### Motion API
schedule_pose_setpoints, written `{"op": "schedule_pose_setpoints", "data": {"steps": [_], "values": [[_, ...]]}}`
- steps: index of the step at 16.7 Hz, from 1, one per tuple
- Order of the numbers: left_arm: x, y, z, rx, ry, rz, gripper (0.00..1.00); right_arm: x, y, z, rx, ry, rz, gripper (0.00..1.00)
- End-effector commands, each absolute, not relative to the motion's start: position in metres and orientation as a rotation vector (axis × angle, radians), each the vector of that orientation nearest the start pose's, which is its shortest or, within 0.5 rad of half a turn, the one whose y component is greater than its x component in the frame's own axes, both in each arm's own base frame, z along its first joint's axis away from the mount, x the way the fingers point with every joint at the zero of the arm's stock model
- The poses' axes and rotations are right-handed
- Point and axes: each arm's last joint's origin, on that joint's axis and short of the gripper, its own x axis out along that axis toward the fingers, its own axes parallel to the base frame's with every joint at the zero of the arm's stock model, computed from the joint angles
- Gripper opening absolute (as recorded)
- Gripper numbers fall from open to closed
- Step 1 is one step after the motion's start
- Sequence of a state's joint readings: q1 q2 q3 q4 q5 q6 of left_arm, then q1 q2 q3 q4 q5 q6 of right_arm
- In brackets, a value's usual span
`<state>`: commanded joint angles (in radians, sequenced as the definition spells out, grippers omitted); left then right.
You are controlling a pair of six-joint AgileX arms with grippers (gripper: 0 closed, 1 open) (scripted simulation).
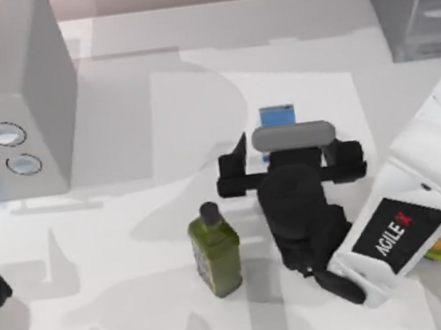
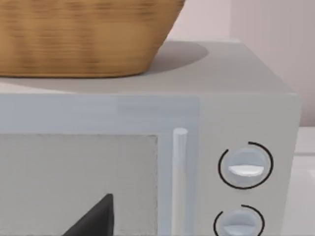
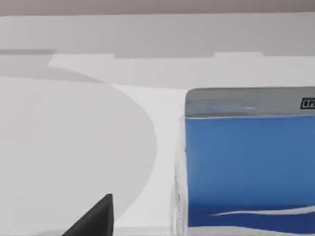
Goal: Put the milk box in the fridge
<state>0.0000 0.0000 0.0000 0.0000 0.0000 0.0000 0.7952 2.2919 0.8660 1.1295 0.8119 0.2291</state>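
One dark-grey fridge (image 1: 414, 4) fills the desk's (image 1: 143, 126) far right corner, and one milk box (image 1: 276, 116) – blue-topped, standing upright near the middle – sits just beyond the right gripper (image 1: 288, 157), whose fingers are spread wide apart – the left arm is parked at the left edge.

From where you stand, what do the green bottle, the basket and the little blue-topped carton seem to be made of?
The green bottle looks like glossy glass or clear plastic: see-through green, dark cap. The basket looks like matte woven wicker: fine tan ribbing. The milk box looks like smooth coated cardboard: flat faces, crisp edges, printed blue. It stands just beyond the right claw.
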Motion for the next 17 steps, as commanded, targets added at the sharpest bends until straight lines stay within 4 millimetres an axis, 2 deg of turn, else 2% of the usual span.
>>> {"op": "schedule_pose_setpoints", "data": {"steps": [9, 13, 17], "values": [[0.106, -0.001, 0.160, 0.000, 0.000, 0.000, 1.00, 0.282, 0.260, 0.037, 0.002, 0.200, -0.011, 1.00], [0.106, -0.001, 0.160, 0.000, 0.000, 0.000, 1.00, 0.307, 0.266, 0.033, 0.003, 0.202, -0.011, 1.00], [0.106, -0.001, 0.160, 0.000, 0.000, 0.000, 1.00, 0.327, 0.257, 0.025, 0.001, 0.200, -0.010, 1.00]]}}
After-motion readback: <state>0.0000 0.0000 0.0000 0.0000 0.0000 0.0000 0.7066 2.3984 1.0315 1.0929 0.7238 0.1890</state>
